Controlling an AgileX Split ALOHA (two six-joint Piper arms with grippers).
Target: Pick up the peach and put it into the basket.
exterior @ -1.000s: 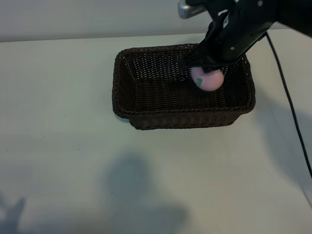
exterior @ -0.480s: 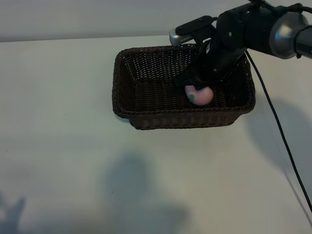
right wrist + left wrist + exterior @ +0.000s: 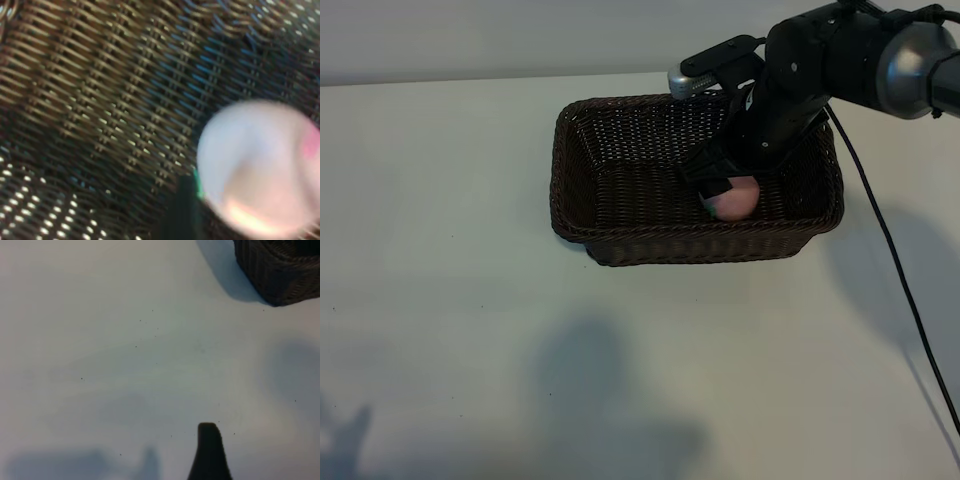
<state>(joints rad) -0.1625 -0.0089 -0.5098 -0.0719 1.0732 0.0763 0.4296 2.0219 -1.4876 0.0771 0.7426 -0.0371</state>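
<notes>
- The basket (image 3: 620, 190) sits in the upper middle of the exterior view, on the pale table (image 3: 460, 300).
- The peach (image 3: 736, 200) lies inside the basket, toward its right end, close to the near wall.
- The right gripper (image 3: 720, 183) reaches down into the basket from the upper right of the frame and sits right over the peach; its dark body hides the fingertips, so I cannot tell whether the claw is apart or clamped on the fruit.
- In the right wrist view, the peach (image 3: 257, 167) fills the lower right against the woven floor (image 3: 100, 100) of the basket, blurred, with a dark finger (image 3: 182, 210) just beside it.
- The left gripper is outside the exterior view; its wrist view shows one dark fingertip (image 3: 210, 452) over bare table (image 3: 125, 340), with a basket corner (image 3: 277, 270) at upper right.
- The second finger is out of frame there, so I cannot tell how that claw stands.
</notes>
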